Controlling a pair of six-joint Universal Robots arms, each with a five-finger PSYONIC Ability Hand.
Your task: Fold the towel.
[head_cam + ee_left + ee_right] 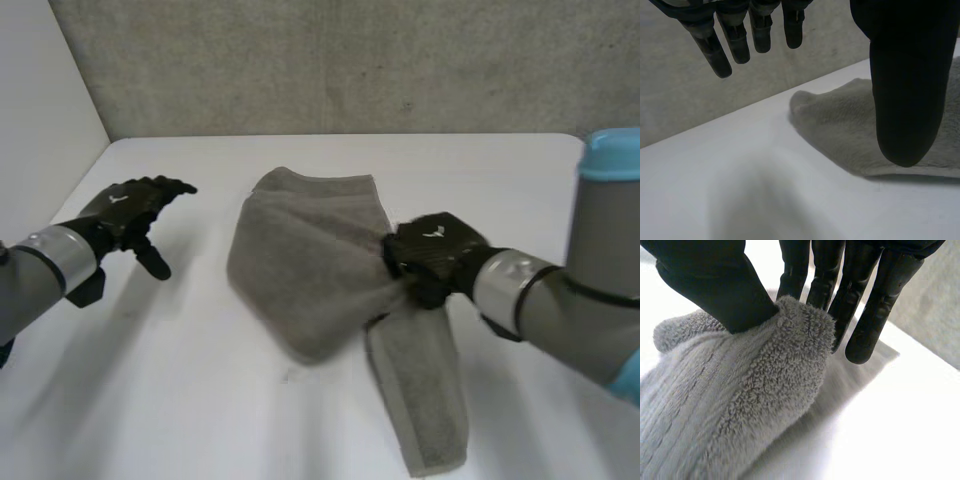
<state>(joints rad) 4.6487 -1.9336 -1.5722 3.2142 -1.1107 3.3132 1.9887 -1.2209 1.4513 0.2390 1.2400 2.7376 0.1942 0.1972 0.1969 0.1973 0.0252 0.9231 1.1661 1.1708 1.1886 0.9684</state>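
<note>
A grey towel (305, 265) lies crumpled on the white table (200, 400), with one strip trailing toward the front right. My right hand (432, 255) is at the towel's right edge, shut on a bunched fold of the towel (765, 385) pinched between thumb and fingers (865, 305). That fold is lifted and stretched toward the hand. My left hand (135, 210) hovers above the table to the left of the towel, fingers (730, 40) straight and spread, holding nothing. The towel's near end (850, 125) lies beyond its thumb.
A grey concrete wall (350, 60) runs behind the table's far edge. A white side panel (40, 110) stands at the left. Bare tabletop lies left of the towel and in front of it.
</note>
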